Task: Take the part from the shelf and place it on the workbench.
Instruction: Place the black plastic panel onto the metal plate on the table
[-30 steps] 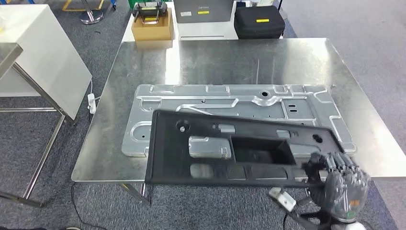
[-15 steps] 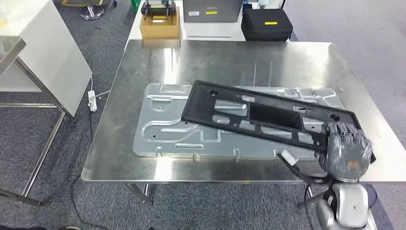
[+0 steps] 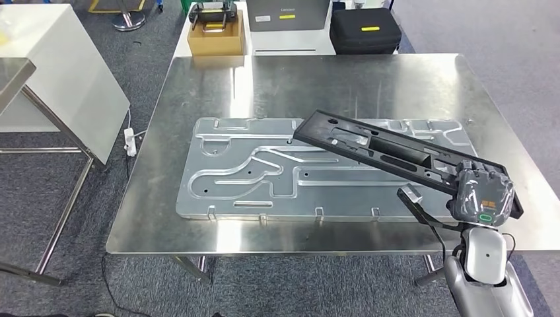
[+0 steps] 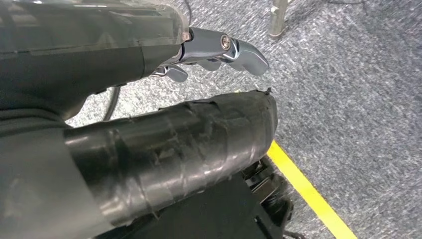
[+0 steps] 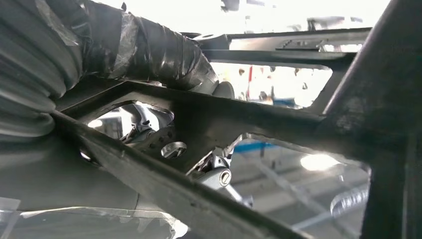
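The part (image 3: 376, 148) is a long black plastic frame with several cut-outs. My right hand (image 3: 482, 195) grips its near right end, and the part slants up and to the left above the table. Under it, a large pressed silver plate (image 3: 251, 172) lies flat on the steel workbench (image 3: 297, 79). The right wrist view shows the black frame (image 5: 239, 119) crossing close in front of the camera, with my taped thumb (image 5: 164, 50) against it. My left hand (image 4: 199, 99) hangs over grey carpet with nothing in it, fingers apart.
Behind the workbench stand a cardboard box (image 3: 213, 36), a grey case (image 3: 287, 14) and a black case (image 3: 365, 30). A white table (image 3: 66, 86) stands to the left, with a power strip (image 3: 130, 139) on the carpet. A yellow floor line (image 4: 308, 194) runs under my left hand.
The view has shifted a little. My right hand has carried the black part from the workbench's front edge down and over the silver plate, and the part has turned edge-on.
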{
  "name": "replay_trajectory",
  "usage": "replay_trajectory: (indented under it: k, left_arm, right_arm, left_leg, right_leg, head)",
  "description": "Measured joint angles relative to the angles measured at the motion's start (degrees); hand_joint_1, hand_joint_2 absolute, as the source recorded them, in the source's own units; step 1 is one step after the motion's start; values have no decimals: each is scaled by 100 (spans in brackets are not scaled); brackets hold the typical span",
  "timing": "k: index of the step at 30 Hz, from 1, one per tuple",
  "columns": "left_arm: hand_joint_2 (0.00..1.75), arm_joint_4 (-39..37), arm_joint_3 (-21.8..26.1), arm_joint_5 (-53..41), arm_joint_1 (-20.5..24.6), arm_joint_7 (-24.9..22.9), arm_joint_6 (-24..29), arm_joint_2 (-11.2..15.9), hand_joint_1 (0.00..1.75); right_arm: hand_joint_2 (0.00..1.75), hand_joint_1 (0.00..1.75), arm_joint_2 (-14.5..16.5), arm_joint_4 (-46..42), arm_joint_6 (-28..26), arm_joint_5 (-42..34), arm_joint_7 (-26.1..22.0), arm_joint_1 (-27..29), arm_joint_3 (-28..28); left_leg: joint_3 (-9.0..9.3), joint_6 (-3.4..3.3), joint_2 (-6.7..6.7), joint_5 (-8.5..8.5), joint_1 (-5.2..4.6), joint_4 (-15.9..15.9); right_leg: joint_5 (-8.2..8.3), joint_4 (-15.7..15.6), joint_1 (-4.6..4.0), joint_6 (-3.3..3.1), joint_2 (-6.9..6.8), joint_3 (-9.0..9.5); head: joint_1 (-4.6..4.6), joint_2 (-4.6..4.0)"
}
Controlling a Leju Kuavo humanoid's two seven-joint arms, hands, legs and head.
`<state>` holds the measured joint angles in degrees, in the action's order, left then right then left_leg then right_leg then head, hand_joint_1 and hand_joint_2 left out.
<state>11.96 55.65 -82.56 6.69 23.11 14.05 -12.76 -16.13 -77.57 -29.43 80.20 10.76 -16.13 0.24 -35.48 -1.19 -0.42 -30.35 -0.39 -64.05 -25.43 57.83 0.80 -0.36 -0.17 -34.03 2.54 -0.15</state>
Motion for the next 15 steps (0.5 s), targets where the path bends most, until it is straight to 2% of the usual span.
replay_trajectory:
  k: [1, 2, 3, 4, 5, 7, 8, 9, 11, 13, 15]
  left_arm:
    - [0, 0, -2, -1, 3, -5, -1, 0, 0]
    - [0, 0, -5, -4, 2, -12, -2, 0, 0]
    - [0, 0, -8, -7, -3, -21, -3, 0, 0]
    - [0, 0, -10, -10, -8, -28, -4, 1, 0]
    - [0, 0, -15, -14, -11, -36, -5, 1, 0]
    - [0, 0, -27, -17, -4, -44, -5, 2, 0]
    - [0, 0, -35, -17, 5, -45, -5, 2, 0]
    - [0, 0, -45, -17, 14, -48, -5, 1, 0]
    - [0, 0, -69, -14, 23, -55, -5, 0, 0]
    - [0, 0, -89, 0, 23, -61, -3, -1, 0]
    - [0, 0, -97, 18, 28, -62, 2, -2, 0]
  right_arm:
    - [175, 156, -1, 87, 7, -9, 37, -4, 0]
    - [175, 145, 1, 190, 6, -14, 76, -4, 1]
    - [175, 135, 6, 299, 0, -17, 111, 0, 1]
    - [175, 96, 15, 404, -7, -16, 139, 10, 2]
    - [175, 58, 27, 508, -16, -14, 164, 24, 2]
    - [175, 0, 56, 635, -46, -7, 187, 52, 2]
    - [131, 0, 69, 672, -72, -4, 190, 55, 2]
    - [87, 0, 93, 728, -112, -2, 191, 48, 2]
    - [0, 0, 179, 919, -209, 2, 183, 35, 4]
    - [0, 0, 313, 1136, -331, 4, 152, 82, 14]
    - [0, 0, 440, 1264, -519, 3, 119, 147, 30]
  left_leg:
    - [-193, 17, 1, -177, 6, -386]
    - [-392, 31, 2, -310, 14, -764]
    - [-542, 45, 2, -361, 22, -1026]
    - [-598, 55, 3, -302, 32, -1088]
    - [-543, 61, 4, -135, 43, -917]
    - [-219, 53, 6, 272, 61, -177]
    - [-59, 42, 4, 397, 56, 175]
    - [40, 24, 1, 449, 52, 389]
    - [91, -18, -7, 442, 34, 507]
    - [116, -87, -7, 473, 49, 553]
    - [147, -156, 0, 497, 66, 605]
  right_leg:
    - [-6, -2, -4, -16, -6, 4]
    - [-12, 2, -6, -27, -13, 6]
    - [-18, 5, -7, -32, -17, 10]
    - [-26, 11, -6, -33, -17, 15]
    - [-38, 22, -2, -30, -15, 22]
    - [-79, 64, 7, -5, -7, 32]
    - [-102, 92, 5, 17, -1, 27]
    - [-118, 111, 1, 44, 3, 18]
    - [-122, 117, -11, 100, 8, 8]
    - [-160, 155, 2, 155, 7, -3]
    - [-374, 491, 16, 200, 8, -151]
  head:
    - [-2, 0]
    - [-2, 0]
    - [-2, 0]
    - [-2, 0]
    - [-2, 0]
    - [-2, 0]
    - [-1, 0]
    - [1, 0]
    - [3, 0]
    - [3, 0]
    - [4, 0]
